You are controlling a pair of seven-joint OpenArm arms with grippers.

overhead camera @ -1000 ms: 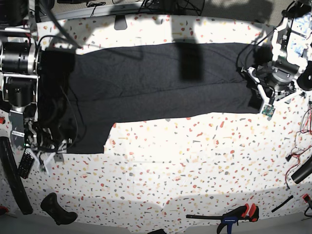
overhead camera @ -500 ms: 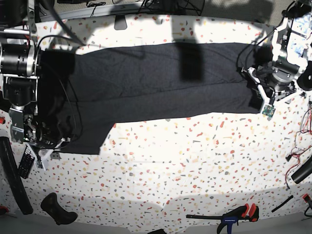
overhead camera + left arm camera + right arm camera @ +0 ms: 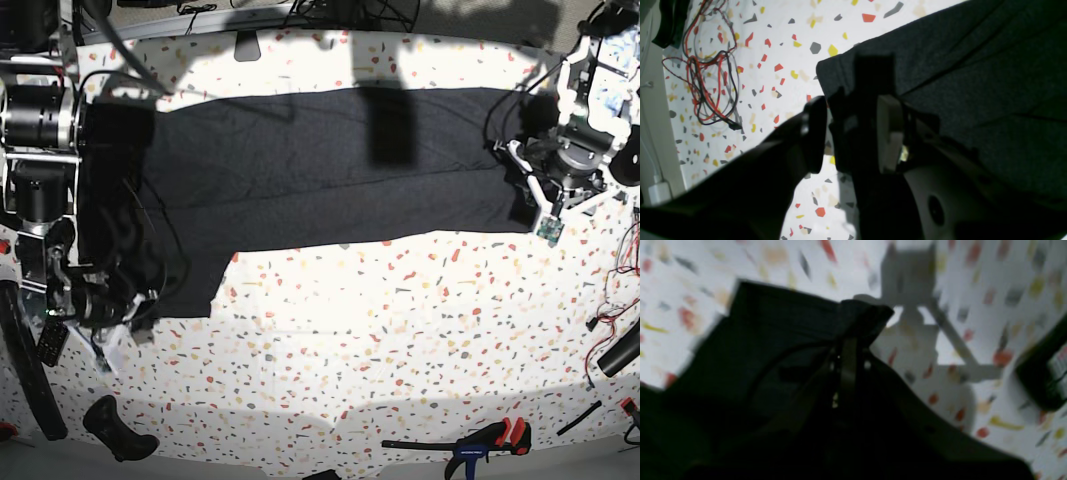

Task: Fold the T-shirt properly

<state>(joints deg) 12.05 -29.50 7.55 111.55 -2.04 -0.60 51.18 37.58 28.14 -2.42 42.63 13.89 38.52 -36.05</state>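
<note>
We saw the T-shirt spread flat as a long dark band across the far half of the speckled table, running from the far-left area toward the far-right. Its plain side faced up; no print showed. A flap hung lower at the left end, reaching toward the table's left edge.

At that left end, our right hand had its fingers pressed together on a bunched corner of the cloth. The right wrist view was blurred, but it showed a ridge of dark fabric gathered between the two fingers, with the table's white surface just beyond. In the base view this hand sat near the left edge, partly lost among dark cables and the arm.

At the right end, our left hand straddled the shirt's corner. Its fingers stood apart, with a dark fold of the cloth between them. We could not tell whether the fingers were actually gripping that fold or only sitting around it. In the base view this hand sat at the shirt's right edge, close to the table's right side.

A tangle of red and black wires lay on the table beside the left hand, clear of the shirt. A clamp with red handles lay at the near edge. We saw no containers anywhere.
</note>
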